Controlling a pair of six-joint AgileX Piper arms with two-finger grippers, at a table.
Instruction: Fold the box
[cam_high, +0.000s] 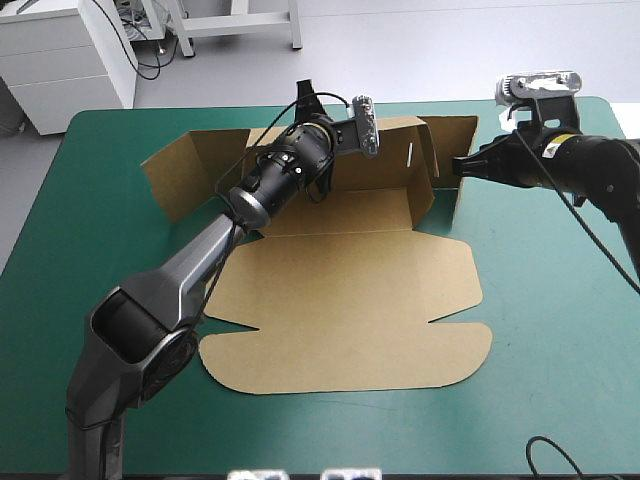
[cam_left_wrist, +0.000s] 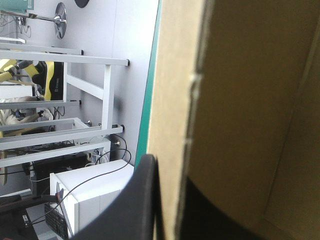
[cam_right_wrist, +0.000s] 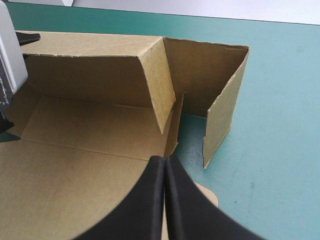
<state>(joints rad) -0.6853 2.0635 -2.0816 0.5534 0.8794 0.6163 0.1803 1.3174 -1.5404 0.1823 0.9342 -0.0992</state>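
Note:
The brown box (cam_high: 350, 290) lies mid-table, its lid sheet flat toward the front edge, its back wall and right side flaps raised. My left gripper (cam_high: 304, 93) reaches over the back wall from inside. In the left wrist view the left gripper (cam_left_wrist: 167, 172) is shut on the box, the wall (cam_left_wrist: 240, 100) edge-on between the black fingers (cam_left_wrist: 142, 200). My right gripper (cam_high: 458, 165) hovers at the box's right rear corner. In the right wrist view the right gripper (cam_right_wrist: 165, 161) is shut with its tip just short of the inner flap (cam_right_wrist: 157, 85); the outer flap (cam_right_wrist: 225, 100) stands beside it.
The back wall's left flap (cam_high: 185, 170) splays outward toward the table's left rear corner. Bare teal-green cover (cam_high: 560, 330) stretches right of the box and along the front edge.

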